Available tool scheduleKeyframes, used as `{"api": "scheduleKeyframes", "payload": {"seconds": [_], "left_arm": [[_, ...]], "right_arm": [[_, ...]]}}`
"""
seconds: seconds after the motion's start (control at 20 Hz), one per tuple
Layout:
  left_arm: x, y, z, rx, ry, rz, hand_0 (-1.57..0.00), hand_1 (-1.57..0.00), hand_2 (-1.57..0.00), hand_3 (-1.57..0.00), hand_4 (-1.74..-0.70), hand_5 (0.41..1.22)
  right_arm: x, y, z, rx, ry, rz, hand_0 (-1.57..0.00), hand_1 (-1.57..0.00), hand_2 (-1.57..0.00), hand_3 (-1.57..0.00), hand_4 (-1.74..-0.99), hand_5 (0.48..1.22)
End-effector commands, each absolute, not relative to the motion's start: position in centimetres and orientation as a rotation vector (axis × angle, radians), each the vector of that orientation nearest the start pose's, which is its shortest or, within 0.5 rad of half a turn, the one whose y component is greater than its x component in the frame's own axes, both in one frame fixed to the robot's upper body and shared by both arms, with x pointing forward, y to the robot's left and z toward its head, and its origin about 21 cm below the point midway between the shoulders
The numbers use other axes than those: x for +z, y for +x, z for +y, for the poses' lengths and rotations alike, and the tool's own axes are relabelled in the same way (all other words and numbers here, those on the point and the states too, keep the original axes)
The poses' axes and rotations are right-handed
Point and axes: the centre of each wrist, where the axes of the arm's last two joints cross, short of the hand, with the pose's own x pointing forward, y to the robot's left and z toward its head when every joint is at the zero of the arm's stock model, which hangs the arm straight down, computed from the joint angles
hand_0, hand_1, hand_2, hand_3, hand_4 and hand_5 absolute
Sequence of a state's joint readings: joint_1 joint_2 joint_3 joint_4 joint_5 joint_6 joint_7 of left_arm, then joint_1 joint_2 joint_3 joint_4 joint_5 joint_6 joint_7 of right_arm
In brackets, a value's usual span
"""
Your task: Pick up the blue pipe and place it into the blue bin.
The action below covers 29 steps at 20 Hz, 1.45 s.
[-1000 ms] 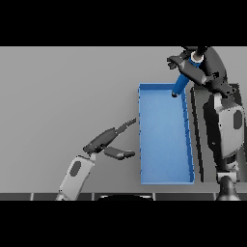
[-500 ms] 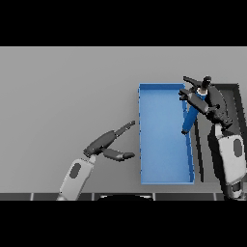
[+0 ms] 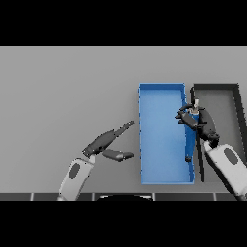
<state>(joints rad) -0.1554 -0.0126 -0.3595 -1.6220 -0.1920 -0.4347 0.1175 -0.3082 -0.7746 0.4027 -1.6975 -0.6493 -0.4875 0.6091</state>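
— How many bins on the bench (image 3: 62,96)?
— Two: one blue bin (image 3: 161,140), one dark bin (image 3: 223,111). Right hand (image 3: 197,120) over the blue bin's right wall; fingers closed on the pipe. Left hand (image 3: 107,142) splayed wide.

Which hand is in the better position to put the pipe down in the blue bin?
The right hand: it is over the right wall of the rectangular blue bin. The left hand is open, outside the bin.

blue bin (image 3: 161,144) is long, open-topped, lying flat just left of the right hand's fingers (image 3: 185,118); can make out the pipe in their grip.
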Motion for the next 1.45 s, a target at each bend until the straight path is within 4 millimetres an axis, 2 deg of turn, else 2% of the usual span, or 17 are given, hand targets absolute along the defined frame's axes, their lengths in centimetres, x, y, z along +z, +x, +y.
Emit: {"api": "scheduleKeyframes", "payload": {"seconds": [0.0,0.05,0.15,0.2,0.25,0.4,0.5,0.9,1.05,1.4], "left_arm": [[4.6,26.0,12.1,-0.88,-0.417,-1.548,0.0,0.0,0.0,0.0,-0.88,0.421],[4.6,26.0,11.9,-0.883,-0.422,-1.548,0.0,0.0,0.0,0.0,-0.88,0.422],[4.7,25.9,12.1,-0.883,-0.43,-1.555,0.0,0.0,0.0,0.0,-0.88,0.425],[4.6,25.7,12.1,-0.882,-0.429,-1.557,0.0,0.0,0.0,0.0,-0.88,0.427],[4.5,25.7,12.1,-0.882,-0.43,-1.554,0.0,0.0,0.0,0.0,-0.88,0.428],[4.7,25.7,12.4,-0.877,-0.427,-1.55,0.0,0.0,0.0,0.0,-0.88,0.429],[4.8,25.4,12.2,-0.878,-0.437,-1.558,0.0,0.0,0.0,0.0,-0.89,0.428],[4.7,25.6,12.0,-0.873,-0.426,-1.551,0.0,0.0,0.0,0.0,-0.89,0.429],[4.6,25.5,11.9,-0.877,-0.426,-1.552,0.0,0.0,0.0,0.0,-0.89,0.431],[3.7,25.8,12.3,-0.882,-0.41,-1.543,0.0,0.0,0.0,0.0,-0.88,0.431]], "right_arm": [[12.1,28.9,-26.5,0.078,-0.133,-1.073,-1.46,-1.34,-1.34,-0.79,-1.678,1.221],[11.8,28.8,-26.5,0.087,-0.147,-1.034,-1.17,-1.07,-1.07,-0.63,-1.592,1.221],[11.6,28.9,-26.6,0.124,-0.157,-0.996,-0.75,-0.68,-0.68,-0.4,-1.413,1.221],[11.4,29.0,-26.7,0.167,-0.16,-0.965,-0.6,-0.55,-0.55,-0.32,-1.337,1.221],[11.4,29.0,-26.5,0.21,-0.165,-0.955,-0.48,-0.44,-0.44,-0.26,-1.275,1.186],[12.0,29.2,-25.8,0.408,-0.205,-0.959,-0.24,-0.22,-0.22,-0.13,-1.142,1.03],[11.3,29.0,-26.0,0.425,-0.214,-0.899,-0.16,-0.14,-0.14,-0.08,-1.083,0.934],[10.4,29.5,-25.9,0.522,-0.274,-0.811,-0.03,-0.02,-0.02,-0.01,-1.036,0.713],[10.3,29.3,-25.9,0.528,-0.279,-0.804,-0.01,-0.01,-0.01,-0.01,-1.022,0.672],[10.4,29.3,-25.6,0.55,-0.262,-0.805,-0.01,-0.01,-0.01,0.0,-1.022,0.643]]}}
